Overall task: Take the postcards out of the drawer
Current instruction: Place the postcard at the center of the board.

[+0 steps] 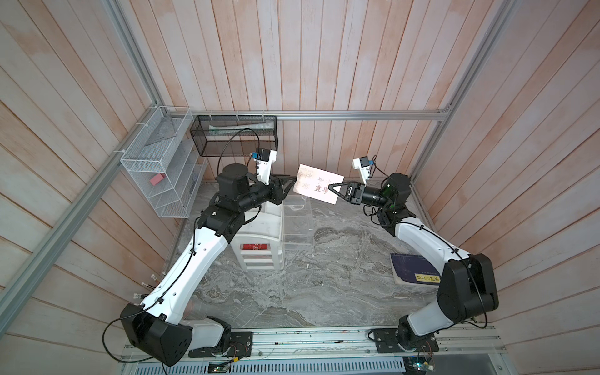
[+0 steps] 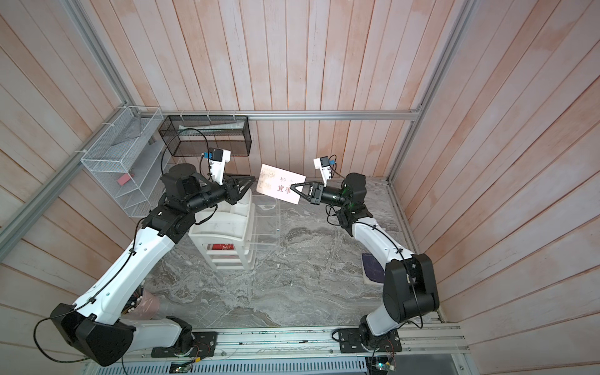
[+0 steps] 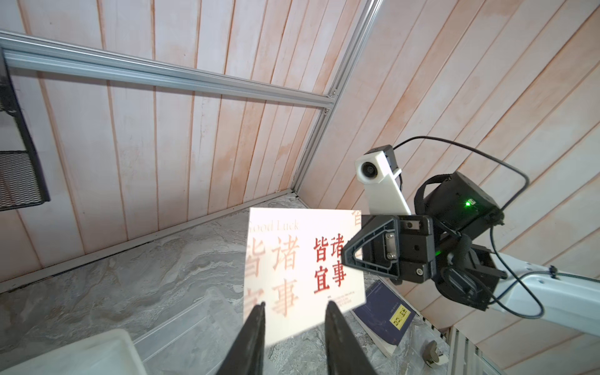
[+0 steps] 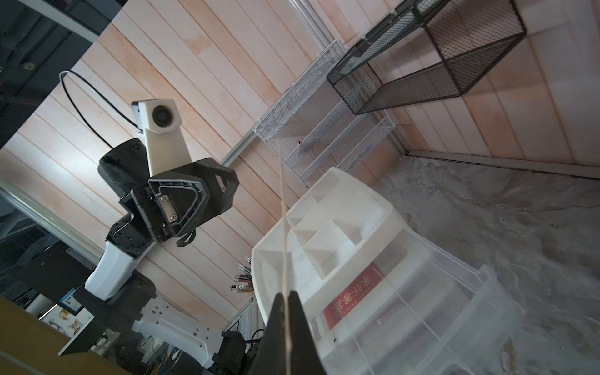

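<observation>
Right tool [image 4: 285, 294] pinches the cream postcard [image 1: 316, 181] by one edge — left tool [image 3: 295, 305] spread beside it.

Marbled tabletop [image 1: 324, 285]: drawer unit [image 1: 256, 227], navy booklet [image 1: 412, 269] (probably paperback)

Drawer unit [image 1: 259, 264] crowds the left; marble table [image 1: 341, 259] beyond seems open.

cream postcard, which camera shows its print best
The left wrist view: the cream postcard faces that camera, its red and faded orange characters readable. Both top views show it small, its print hard to read. The right wrist view catches only its thin edge.
</observation>
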You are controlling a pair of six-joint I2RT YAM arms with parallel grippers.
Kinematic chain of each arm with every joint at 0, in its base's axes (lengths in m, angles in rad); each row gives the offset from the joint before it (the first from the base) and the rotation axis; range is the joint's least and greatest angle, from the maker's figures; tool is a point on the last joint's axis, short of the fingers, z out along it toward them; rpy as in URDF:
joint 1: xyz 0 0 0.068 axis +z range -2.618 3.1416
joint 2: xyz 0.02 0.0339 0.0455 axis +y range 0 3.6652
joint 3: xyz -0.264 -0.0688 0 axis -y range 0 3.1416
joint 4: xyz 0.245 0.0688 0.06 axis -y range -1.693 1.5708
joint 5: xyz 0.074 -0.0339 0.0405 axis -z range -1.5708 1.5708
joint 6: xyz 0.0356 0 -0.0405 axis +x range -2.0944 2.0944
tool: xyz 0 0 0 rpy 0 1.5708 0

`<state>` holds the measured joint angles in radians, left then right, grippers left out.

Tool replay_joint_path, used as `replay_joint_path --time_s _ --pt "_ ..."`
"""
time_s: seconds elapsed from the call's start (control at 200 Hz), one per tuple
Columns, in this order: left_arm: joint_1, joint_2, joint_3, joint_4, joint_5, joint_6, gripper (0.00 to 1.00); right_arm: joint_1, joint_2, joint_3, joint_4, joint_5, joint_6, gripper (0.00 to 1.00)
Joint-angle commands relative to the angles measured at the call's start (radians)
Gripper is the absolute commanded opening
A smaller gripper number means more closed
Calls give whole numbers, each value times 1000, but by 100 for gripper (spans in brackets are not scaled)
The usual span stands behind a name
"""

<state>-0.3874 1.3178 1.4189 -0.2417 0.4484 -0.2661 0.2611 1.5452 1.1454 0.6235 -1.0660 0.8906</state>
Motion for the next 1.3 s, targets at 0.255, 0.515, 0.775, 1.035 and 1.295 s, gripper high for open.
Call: replay_joint_path --time_s 0.255,0.515,0.775,1.035,1.295 --pt "126 -71 0 -176 -181 31 33 -168 -105 -34 -520 133 -299 0" --pt "202 -112 -44 -215 -206 47 33 -169 -149 -134 -766 241 -412 0" --pt "226 -119 -77 -217 -222 54 34 -65 -234 -312 -811 305 -394 0" --pt "229 -111 -92 -208 -207 42 34 159 -295 -534 -651 346 -211 0" --pt "229 -116 -103 -206 -202 37 34 395 -297 -666 -424 415 -30 0"
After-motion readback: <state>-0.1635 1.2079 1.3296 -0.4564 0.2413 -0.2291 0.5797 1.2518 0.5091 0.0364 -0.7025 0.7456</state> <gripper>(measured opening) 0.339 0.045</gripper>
